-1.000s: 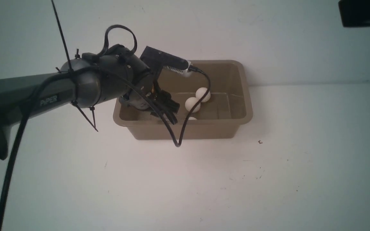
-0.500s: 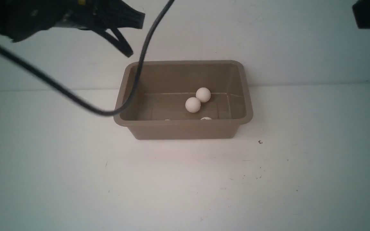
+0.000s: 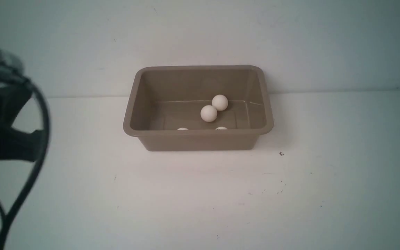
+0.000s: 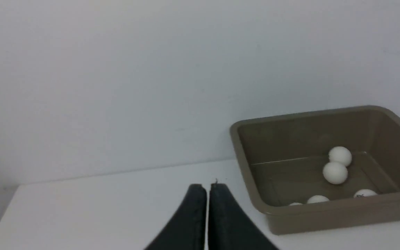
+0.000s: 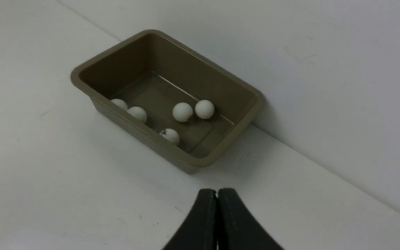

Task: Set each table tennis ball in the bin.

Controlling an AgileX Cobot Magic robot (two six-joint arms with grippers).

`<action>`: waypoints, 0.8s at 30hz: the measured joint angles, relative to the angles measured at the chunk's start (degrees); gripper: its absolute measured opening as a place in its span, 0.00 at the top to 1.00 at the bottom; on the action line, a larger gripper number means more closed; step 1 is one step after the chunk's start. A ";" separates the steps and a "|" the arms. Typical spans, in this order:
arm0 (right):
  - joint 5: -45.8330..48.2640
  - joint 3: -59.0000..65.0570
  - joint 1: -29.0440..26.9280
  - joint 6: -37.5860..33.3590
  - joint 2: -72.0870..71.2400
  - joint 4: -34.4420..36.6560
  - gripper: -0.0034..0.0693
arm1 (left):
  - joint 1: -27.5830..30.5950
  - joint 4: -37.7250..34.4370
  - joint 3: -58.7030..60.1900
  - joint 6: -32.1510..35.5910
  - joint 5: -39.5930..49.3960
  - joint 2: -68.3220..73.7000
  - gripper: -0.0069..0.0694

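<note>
Five table tennis balls (image 5: 182, 112) counted inside the bin (image 5: 84, 68), one bearing a dark mark; none visible on the table (image 3: 200, 201). Judged light, smooth, rigid yet dentable, prone to rolling: best pinched lightly across the widest part. Left gripper (image 4: 207, 189) and right gripper (image 5: 216, 194) both closed and empty, clear of the bin.

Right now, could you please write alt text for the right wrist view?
A rectangular tan-brown plastic bin on a white table against a white wall holds five small off-white table tennis balls. The shut black right gripper is nearest the camera, apart from the bin.
</note>
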 joint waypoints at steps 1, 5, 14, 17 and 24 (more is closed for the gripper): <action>-1.58 4.59 0.00 1.51 -2.41 -0.83 0.98 | 0.00 0.76 1.44 -1.63 2.07 -2.92 0.91; -6.63 18.18 0.00 5.38 -8.58 -2.40 0.98 | 0.00 2.21 5.93 -2.79 4.14 -10.51 0.91; -11.63 27.86 0.00 8.11 -15.57 -2.95 0.98 | 0.00 2.10 14.33 -2.84 8.04 -20.11 0.91; -12.11 28.31 0.00 8.11 -16.86 -4.66 0.98 | 0.00 2.07 14.96 -2.84 9.49 -21.97 0.91; -7.44 28.78 0.00 11.10 -17.69 -6.24 0.98 | 0.00 1.89 15.49 -2.91 10.10 -23.55 0.91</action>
